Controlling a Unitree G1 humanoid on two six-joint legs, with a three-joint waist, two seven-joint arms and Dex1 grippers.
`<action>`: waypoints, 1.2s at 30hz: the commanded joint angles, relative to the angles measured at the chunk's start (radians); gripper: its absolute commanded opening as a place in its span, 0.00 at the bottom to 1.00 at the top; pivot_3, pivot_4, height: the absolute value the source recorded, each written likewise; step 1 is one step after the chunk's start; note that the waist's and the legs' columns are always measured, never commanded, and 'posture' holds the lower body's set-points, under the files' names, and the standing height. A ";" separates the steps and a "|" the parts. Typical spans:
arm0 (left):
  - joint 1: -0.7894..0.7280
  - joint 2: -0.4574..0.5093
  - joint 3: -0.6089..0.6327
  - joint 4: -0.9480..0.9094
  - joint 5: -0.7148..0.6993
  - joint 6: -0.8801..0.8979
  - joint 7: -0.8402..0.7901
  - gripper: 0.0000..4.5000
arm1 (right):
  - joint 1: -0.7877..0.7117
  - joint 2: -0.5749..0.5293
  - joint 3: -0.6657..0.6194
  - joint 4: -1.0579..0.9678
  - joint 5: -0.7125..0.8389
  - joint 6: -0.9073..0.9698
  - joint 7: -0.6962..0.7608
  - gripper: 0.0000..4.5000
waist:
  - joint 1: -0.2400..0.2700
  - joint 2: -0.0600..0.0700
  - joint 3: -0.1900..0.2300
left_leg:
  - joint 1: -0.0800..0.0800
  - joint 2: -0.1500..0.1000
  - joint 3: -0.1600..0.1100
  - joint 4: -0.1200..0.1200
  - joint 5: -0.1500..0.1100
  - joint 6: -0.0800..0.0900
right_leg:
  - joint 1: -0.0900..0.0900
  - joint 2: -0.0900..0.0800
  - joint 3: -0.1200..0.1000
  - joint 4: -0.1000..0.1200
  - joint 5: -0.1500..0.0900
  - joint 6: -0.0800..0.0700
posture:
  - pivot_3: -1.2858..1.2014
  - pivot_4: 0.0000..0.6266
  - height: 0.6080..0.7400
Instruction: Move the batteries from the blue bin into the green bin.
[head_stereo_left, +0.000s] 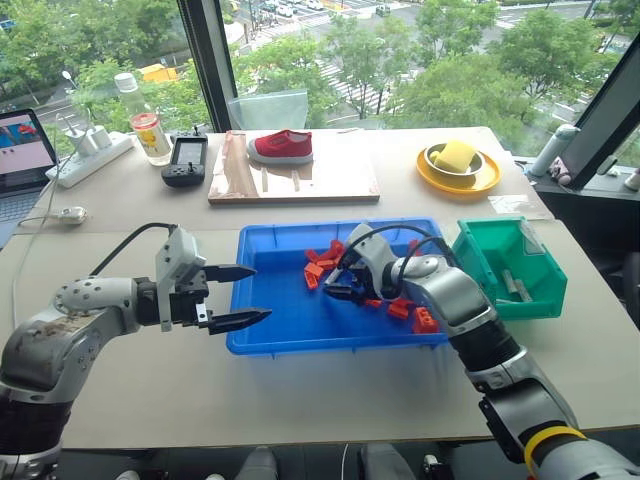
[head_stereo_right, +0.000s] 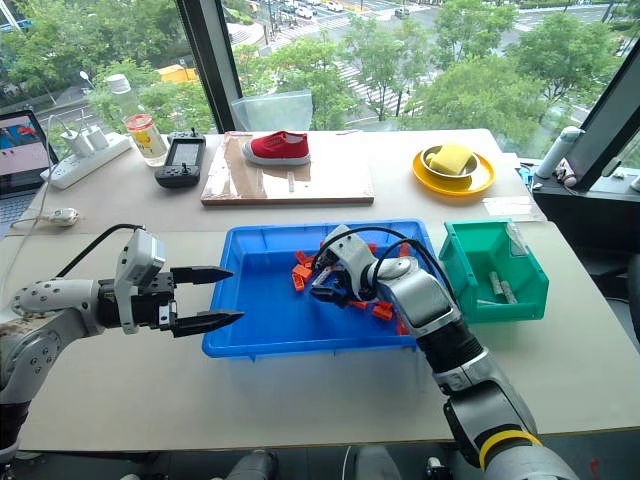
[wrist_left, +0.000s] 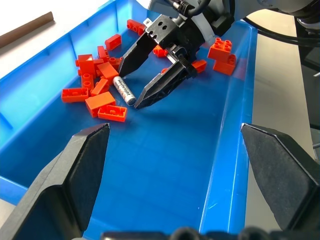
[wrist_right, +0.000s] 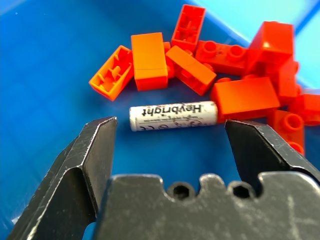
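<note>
White battery (wrist_right: 173, 115) with black lettering, orange-red blocks (wrist_right: 150, 60), blue bin (wrist_left: 165, 165).

The battery (wrist_right: 173, 115) lying in the blue bin (wrist_right: 45, 75) reads "Heybright".

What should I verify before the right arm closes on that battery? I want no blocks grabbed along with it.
1. Right end effector open: ok.
2. Battery lying between its fingers: ok.
3. Fingers already touching the battery: not ok, gaps show at both ends.
4. Red blocks clear of the battery: not ok, several crowd it.
5. Green bin reachable, batteries already inside: ok.
6. Left end effector open, at the blue bin edge, away from the pick: ok.
</note>
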 joint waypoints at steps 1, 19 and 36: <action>-0.010 0.002 0.025 -0.023 -0.012 -0.007 -0.002 1.00 | -0.021 0.015 -0.002 0.027 -0.022 -0.044 0.004 0.89 | 0.000 0.000 0.000 | 0.000 0.000 0.000 0.000 0.000 0.000 | 0.000 0.000 0.000 0.000 0.000 0.000 | 0.52 0.24 1.00; -0.022 -0.001 0.016 -0.015 -0.008 -0.010 -0.005 1.00 | -0.024 0.045 -0.019 0.056 -0.058 -0.050 0.031 0.56 | 0.000 0.000 0.000 | 0.001 0.000 0.000 0.000 0.000 0.000 | 0.000 0.000 0.000 0.000 0.000 0.000 | 0.52 0.24 1.00; -0.040 -0.001 0.006 -0.044 -0.015 -0.003 -0.006 1.00 | -0.108 -0.464 -0.446 -0.393 0.054 0.333 0.042 0.56 | 0.030 -0.001 0.000 | -0.001 0.000 0.000 0.000 -0.001 0.001 | 0.001 -0.001 0.000 -0.002 0.000 0.000 | 0.52 0.24 1.00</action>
